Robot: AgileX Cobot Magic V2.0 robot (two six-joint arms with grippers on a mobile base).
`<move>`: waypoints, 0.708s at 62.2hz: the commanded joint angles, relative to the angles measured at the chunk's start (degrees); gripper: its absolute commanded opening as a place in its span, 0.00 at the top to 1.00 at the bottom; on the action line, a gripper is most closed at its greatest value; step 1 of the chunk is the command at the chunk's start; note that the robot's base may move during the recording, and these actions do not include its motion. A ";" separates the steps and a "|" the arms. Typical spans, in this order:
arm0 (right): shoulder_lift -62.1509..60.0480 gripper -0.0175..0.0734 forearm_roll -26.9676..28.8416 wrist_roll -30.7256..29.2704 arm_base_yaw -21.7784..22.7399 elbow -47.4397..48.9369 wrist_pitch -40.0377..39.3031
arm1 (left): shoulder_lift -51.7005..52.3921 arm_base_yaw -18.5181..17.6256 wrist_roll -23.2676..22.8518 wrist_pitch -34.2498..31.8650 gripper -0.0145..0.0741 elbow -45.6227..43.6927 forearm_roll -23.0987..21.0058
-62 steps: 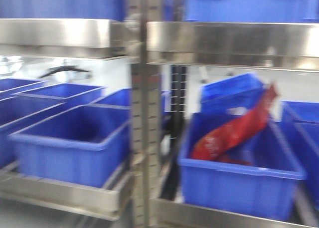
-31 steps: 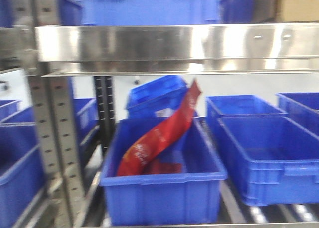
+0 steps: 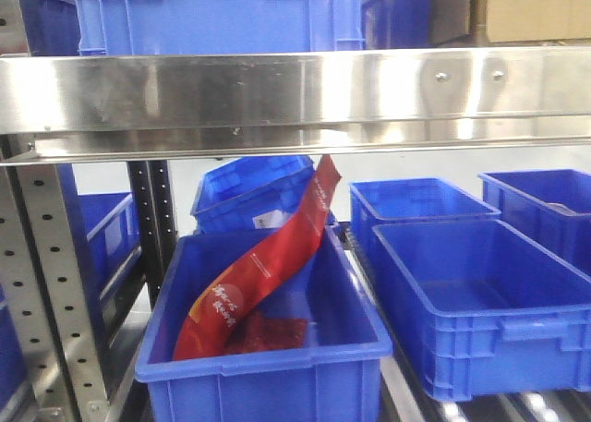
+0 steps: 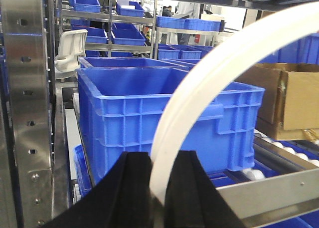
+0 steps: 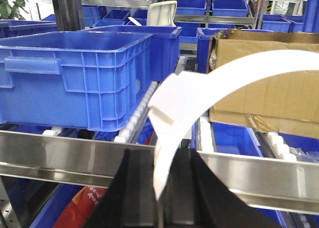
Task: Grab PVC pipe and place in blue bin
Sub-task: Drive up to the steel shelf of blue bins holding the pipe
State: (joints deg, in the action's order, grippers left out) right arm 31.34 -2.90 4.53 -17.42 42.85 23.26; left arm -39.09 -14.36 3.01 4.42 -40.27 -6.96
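In the left wrist view a white curved PVC pipe (image 4: pixel 209 78) arcs up to the right, and my left gripper (image 4: pixel 158 160) is shut on its lower end. In the right wrist view a white curved piece of PVC pipe (image 5: pixel 199 88) rises from my right gripper (image 5: pixel 159 158), which is shut on it. A big blue bin (image 4: pixel 139 113) stands on the shelf just beyond the left gripper. Another blue bin (image 5: pixel 75 83) is at the left of the right wrist view. In the front view an empty blue bin (image 3: pixel 480 320) sits at lower right; neither gripper shows there.
A steel shelf beam (image 3: pixel 295 90) crosses the front view, with a perforated upright (image 3: pixel 46 283) at the left. A red bag (image 3: pixel 259 274) leans in the front bin (image 3: pixel 268 367). A cardboard box (image 5: pixel 269 83) stands on the roller shelf. More blue bins fill the racks.
The front view has swung to the right: the bin with the red bag and the upright have slid leftward in the picture, and the blur has gone.
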 commanded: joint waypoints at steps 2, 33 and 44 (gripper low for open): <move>-0.09 0.99 -0.17 -0.07 0.21 0.04 -1.46 | 0.20 -0.29 -0.07 -1.23 0.96 -0.10 -0.44; -0.09 0.99 -0.17 -0.07 0.21 0.04 -1.46 | 0.20 -0.29 -0.07 -1.23 0.96 -0.10 -0.44; -0.09 0.99 -0.17 -0.07 0.21 0.04 -1.46 | 0.20 -0.29 -0.07 -1.23 0.96 -0.10 -0.44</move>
State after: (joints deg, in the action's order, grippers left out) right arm 31.34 -2.90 4.53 -17.42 42.85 23.26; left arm -39.09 -14.36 3.01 4.42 -40.27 -6.96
